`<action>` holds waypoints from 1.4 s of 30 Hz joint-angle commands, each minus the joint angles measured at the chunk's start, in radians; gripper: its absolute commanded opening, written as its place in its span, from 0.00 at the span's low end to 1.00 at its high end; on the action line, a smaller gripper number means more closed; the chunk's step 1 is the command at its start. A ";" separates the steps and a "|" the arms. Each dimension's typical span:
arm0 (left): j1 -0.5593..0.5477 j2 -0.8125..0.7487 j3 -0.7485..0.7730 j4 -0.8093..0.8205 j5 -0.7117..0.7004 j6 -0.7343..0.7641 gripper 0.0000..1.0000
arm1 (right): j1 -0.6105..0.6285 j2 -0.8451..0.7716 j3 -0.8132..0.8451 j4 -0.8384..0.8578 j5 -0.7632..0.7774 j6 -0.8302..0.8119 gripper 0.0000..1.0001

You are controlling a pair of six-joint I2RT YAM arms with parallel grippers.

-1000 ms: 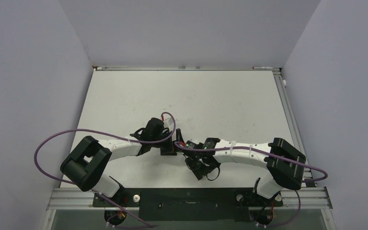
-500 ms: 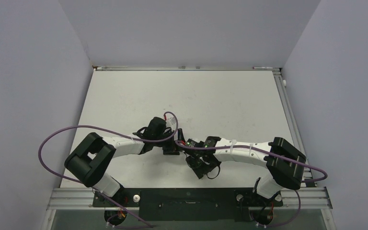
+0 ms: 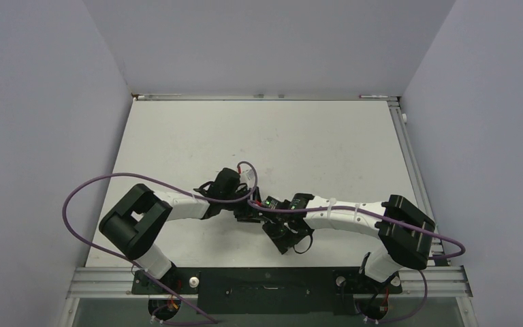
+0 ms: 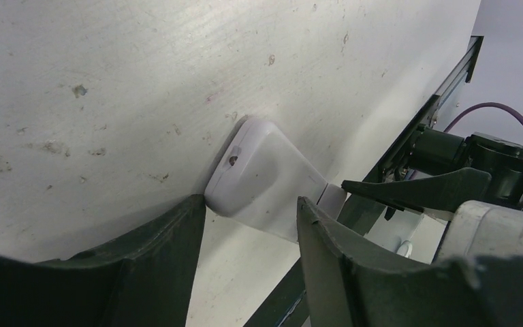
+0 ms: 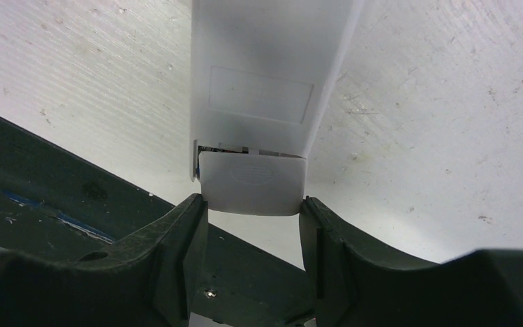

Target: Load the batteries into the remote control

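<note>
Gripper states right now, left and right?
Left gripper: fingers either side of one end of the remote; grip cannot be told.
Right gripper: closed on the remote's other end.

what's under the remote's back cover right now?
Only a thin dark slit shows where the cover meets the remote. The cover hides the rest, so batteries, if any, can't be seen.

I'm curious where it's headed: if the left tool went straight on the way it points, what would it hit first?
Probably the remote control: its rounded white end lies ahead, between the fingers of the left tool. How near is unclear.
</note>
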 commanded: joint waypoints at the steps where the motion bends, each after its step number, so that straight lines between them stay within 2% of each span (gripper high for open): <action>1: -0.005 0.024 0.005 -0.002 0.009 0.027 0.47 | -0.007 -0.002 0.013 0.058 -0.005 -0.004 0.27; 9: -0.008 0.043 -0.001 0.022 0.028 0.026 0.31 | -0.011 0.007 0.018 0.063 0.004 0.012 0.27; 18: -0.013 0.020 -0.009 0.015 0.034 0.022 0.27 | -0.015 0.013 0.028 0.050 0.016 0.021 0.26; 23: -0.013 -0.035 -0.023 -0.031 -0.008 0.024 0.32 | -0.015 -0.038 0.005 0.020 0.017 0.023 0.26; 30: -0.010 -0.109 -0.030 -0.098 -0.033 0.022 0.46 | -0.003 -0.146 -0.032 0.011 0.010 -0.011 0.26; 34: -0.011 -0.187 -0.049 -0.116 0.025 -0.006 0.53 | 0.030 -0.221 -0.032 0.041 -0.015 -0.079 0.26; 42: -0.011 -0.382 -0.152 -0.075 0.204 -0.140 0.54 | 0.075 -0.269 0.010 0.085 -0.102 -0.193 0.25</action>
